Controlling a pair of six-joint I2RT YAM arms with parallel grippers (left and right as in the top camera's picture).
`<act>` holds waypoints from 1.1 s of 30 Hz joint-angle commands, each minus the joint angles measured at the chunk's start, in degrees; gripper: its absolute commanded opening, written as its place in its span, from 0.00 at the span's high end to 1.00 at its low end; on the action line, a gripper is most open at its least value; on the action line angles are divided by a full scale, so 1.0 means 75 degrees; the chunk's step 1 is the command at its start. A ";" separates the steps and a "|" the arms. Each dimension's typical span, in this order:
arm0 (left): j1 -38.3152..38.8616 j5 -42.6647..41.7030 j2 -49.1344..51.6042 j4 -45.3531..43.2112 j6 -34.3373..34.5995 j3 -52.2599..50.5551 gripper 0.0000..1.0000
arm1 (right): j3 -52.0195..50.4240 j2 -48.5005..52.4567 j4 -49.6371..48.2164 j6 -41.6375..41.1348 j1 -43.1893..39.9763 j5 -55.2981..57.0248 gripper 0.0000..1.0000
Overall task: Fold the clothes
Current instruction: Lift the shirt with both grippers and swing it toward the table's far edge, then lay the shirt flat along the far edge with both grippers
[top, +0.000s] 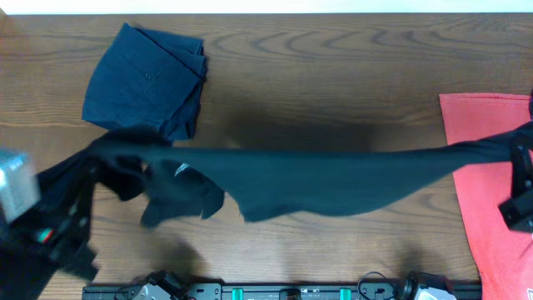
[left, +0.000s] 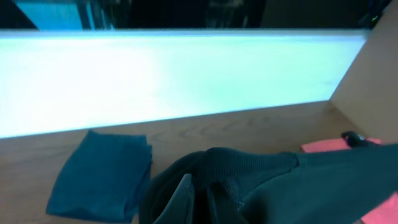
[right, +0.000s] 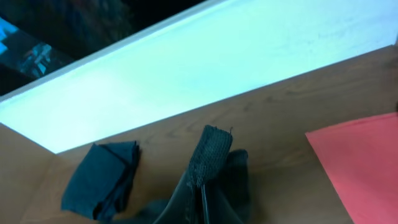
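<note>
A black T-shirt [top: 316,179] hangs stretched in a long band across the table between both grippers. My left gripper [top: 98,160] is shut on its left end, and the dark fabric [left: 323,180] bunches over the fingers [left: 186,198]. My right gripper [top: 518,152] is shut on the right end. There a ribbed hem [right: 211,152] sticks up from the closed jaws. A navy-blue garment [top: 146,79] lies folded at the back left. A coral-red T-shirt [top: 487,208] lies flat at the right edge, partly under the right arm.
The wooden table [top: 333,75] ends at a white back edge [right: 205,62]. A black rail with cables [top: 283,292] runs along the front edge. The navy garment [left: 99,180] lies just behind the left gripper.
</note>
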State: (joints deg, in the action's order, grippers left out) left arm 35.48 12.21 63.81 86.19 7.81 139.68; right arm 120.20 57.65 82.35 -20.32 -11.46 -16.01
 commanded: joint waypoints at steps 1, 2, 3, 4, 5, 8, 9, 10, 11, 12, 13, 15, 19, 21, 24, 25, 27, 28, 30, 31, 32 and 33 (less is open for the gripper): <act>-0.0006 0.0131 0.0154 0.0405 -0.0233 0.0318 0.94 | 0.0592 0.0420 0.0379 0.0087 -0.0082 0.0370 0.99; -0.0006 0.0195 0.0213 0.0641 -0.0198 0.0274 0.94 | 0.0592 0.0463 0.0493 0.0087 -0.0082 0.0364 0.99; -0.0006 0.0280 0.0306 0.0901 -0.0099 0.0207 0.94 | 0.0551 0.0533 0.0632 0.0090 -0.0082 0.0367 0.99; -0.0006 0.0379 0.0463 0.1180 0.0026 0.0099 0.94 | 0.0498 0.0606 0.0746 0.0090 -0.0079 0.0364 0.99; -0.0006 0.0428 0.0641 0.1367 0.0105 -0.0009 0.94 | 0.0414 0.0717 0.0851 0.0093 -0.0076 0.0364 0.99; -0.0006 0.0504 0.1323 0.1349 0.0210 -0.0513 0.94 | 0.0149 0.1134 0.0895 0.0119 -0.0076 0.0364 0.99; -0.0006 0.0536 0.1649 0.1329 0.0163 -0.0650 0.94 | 0.0073 0.1338 0.0854 0.0117 -0.0076 0.0361 0.99; -0.0026 0.0530 0.1988 0.1297 0.0105 -0.0731 0.94 | 0.0012 0.1568 0.0761 0.0117 -0.0073 0.0323 0.99; -0.0108 0.0530 0.2355 0.1247 0.0096 -0.0755 0.94 | -0.0012 0.1737 0.0694 0.0114 -0.0061 0.0283 0.99; -0.0221 0.0522 0.2745 0.1172 0.0020 -0.0749 0.94 | -0.0017 0.2020 0.0574 0.0117 -0.0032 0.0233 0.99; -0.0358 0.0516 0.3212 0.1005 -0.0102 -0.0749 0.94 | -0.0017 0.2320 0.0420 0.0117 0.0020 0.0201 0.99; -0.0717 0.0367 0.4083 0.0510 -0.0423 -0.0662 0.94 | -0.0017 0.2932 -0.0087 0.0117 0.0134 0.0117 0.99; -0.1638 -0.0901 0.5549 -0.0411 -0.1037 0.0434 0.94 | 0.0064 0.4141 -0.2090 0.0428 0.0236 -0.0551 0.99; -0.2084 -0.1329 0.6059 -0.0726 -0.1096 0.1504 0.94 | 0.0396 0.4535 -0.2836 0.0417 0.0055 -0.0621 0.99; -0.2710 -0.1950 0.6400 -0.1338 -0.1160 0.3177 0.94 | 0.1163 0.4919 -0.3707 0.0201 -0.0370 -0.1177 0.99; -0.2888 -0.2372 0.6391 -0.1603 -0.1341 0.3529 0.94 | 0.1358 0.4980 -0.3882 0.0201 -0.0498 -0.1215 0.99; -0.3133 -0.3293 0.6292 -0.1982 -0.1754 0.3902 0.94 | 0.1615 0.5033 -0.4086 0.0265 -0.0755 -0.1177 0.99; -0.3174 -0.3442 0.6245 -0.2069 -0.1909 0.3949 0.94 | 0.1638 0.5027 -0.4086 0.0294 -0.0854 -0.1137 0.99; -0.3179 -0.3284 0.6161 -0.1894 -0.2186 0.3952 0.94 | 0.1644 0.5001 -0.3905 0.0487 -0.1061 -0.1119 0.99; -0.3179 -0.3217 0.6161 -0.1670 -0.2302 0.3952 0.94 | 0.1644 0.5001 -0.3771 0.0676 -0.1137 -0.1084 0.99; -0.3179 -0.3194 0.6175 -0.1346 -0.2390 0.3943 0.94 | 0.1641 0.5004 -0.3576 0.0807 -0.1204 -0.1029 0.99; -0.3179 -0.3194 0.6228 -0.0909 -0.2512 0.3879 0.94 | 0.1612 0.5027 -0.3389 0.0976 -0.1230 -0.1037 0.99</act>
State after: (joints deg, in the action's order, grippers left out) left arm 12.23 -10.74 109.47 75.59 -6.37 169.05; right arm 131.68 95.72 54.98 -17.23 -18.76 -25.21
